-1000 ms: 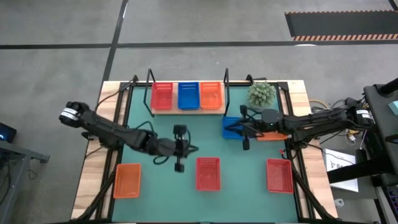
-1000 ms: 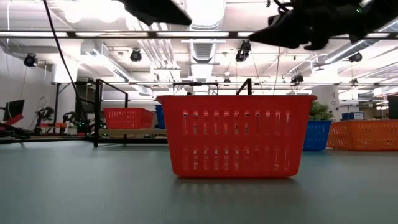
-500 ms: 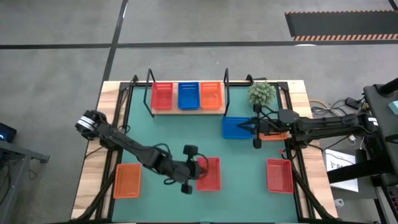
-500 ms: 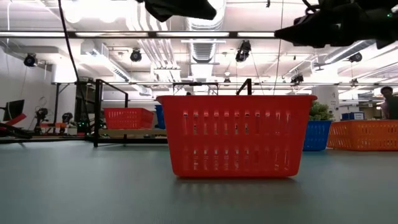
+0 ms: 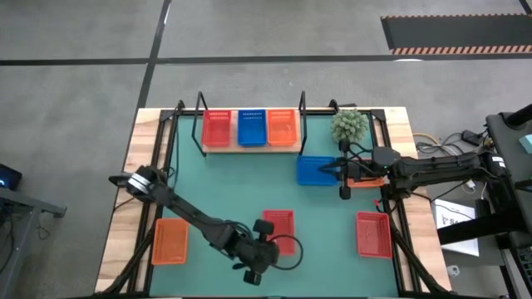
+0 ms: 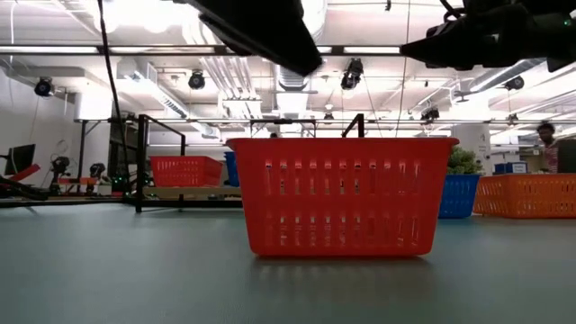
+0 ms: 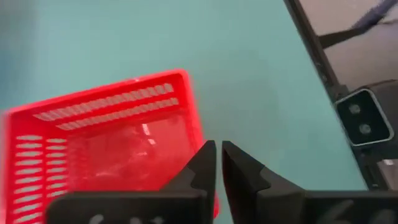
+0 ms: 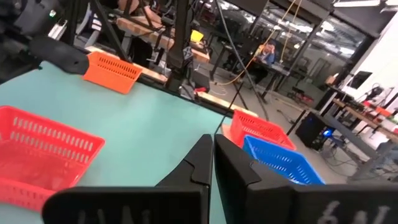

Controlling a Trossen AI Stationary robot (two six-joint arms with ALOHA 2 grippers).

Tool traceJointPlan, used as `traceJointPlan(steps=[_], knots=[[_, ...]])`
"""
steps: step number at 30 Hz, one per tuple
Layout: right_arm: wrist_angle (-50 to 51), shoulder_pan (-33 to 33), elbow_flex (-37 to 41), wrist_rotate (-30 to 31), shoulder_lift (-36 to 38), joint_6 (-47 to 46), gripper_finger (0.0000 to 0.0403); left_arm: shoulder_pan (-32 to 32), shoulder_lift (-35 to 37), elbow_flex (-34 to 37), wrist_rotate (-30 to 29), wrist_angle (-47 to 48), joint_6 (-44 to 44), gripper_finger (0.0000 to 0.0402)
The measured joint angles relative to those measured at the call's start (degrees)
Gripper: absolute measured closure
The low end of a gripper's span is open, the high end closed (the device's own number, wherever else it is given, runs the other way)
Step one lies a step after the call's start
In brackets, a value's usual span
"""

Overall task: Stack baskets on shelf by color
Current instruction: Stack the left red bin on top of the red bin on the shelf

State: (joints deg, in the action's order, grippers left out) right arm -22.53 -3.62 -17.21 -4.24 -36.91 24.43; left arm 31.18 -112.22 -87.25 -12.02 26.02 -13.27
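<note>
While some writing is showing on my right claw, I am hovering my left claw (image 7: 217, 163), nearly closed and empty, beside the red basket (image 7: 102, 143).

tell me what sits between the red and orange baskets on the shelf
A blue basket sits between the red basket and orange basket on the shelf, seen in the high view.

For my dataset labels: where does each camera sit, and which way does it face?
High view: overhead, facing straight down on the green-topped table; both dark arms show.
Low view: table height, facing level at the red plastic mesh basket; arms overhead.
Left wrist view: on-arm, facing down at that basket; left fingers show.
Right wrist view: on-arm, facing across the table; right fingers show.
High, low and left wrist views share that basket.
</note>
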Motion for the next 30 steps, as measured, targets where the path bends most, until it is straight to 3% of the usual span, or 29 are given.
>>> traceJointPlan(steps=[6, 11, 14, 20, 24, 27, 30], knots=[[1.4, 1.0, 0.1, -0.3, 0.0, -1.0, 0.0394, -0.7, -2.4, -2.0, 0.8, -0.5, 0.1, 0.0314], [1.3, 2.6, 0.1, -0.3, 0.0, -0.5, 0.0394, -1.1, -2.8, -1.4, -5.8, -3.9, 1.0, 0.0249], [0.8, 2.7, 0.1, -0.3, 0.1, 0.0, 0.0394, -1.9, -4.1, -1.2, -7.0, -5.2, 1.8, 0.0231], [0.8, 2.6, 0.0, -0.2, 0.1, 1.0, 0.0394, -3.6, -7.6, -0.9, -0.9, -8.7, 1.4, 0.0228], [0.8, 2.6, 0.0, -0.2, 0.1, 1.8, 0.0394, -4.2, -7.7, -0.4, -0.1, -8.5, -0.8, 0.0232], [0.8, 2.6, -0.1, -0.1, 0.1, 2.2, 0.0394, -4.2, -7.7, -0.4, -0.2, -8.5, -0.9, 0.0255], [0.8, 2.6, -0.1, -0.1, 0.1, 2.7, 0.0394, -4.2, -7.7, -0.4, -0.2, -7.9, -1.0, 0.0305]])
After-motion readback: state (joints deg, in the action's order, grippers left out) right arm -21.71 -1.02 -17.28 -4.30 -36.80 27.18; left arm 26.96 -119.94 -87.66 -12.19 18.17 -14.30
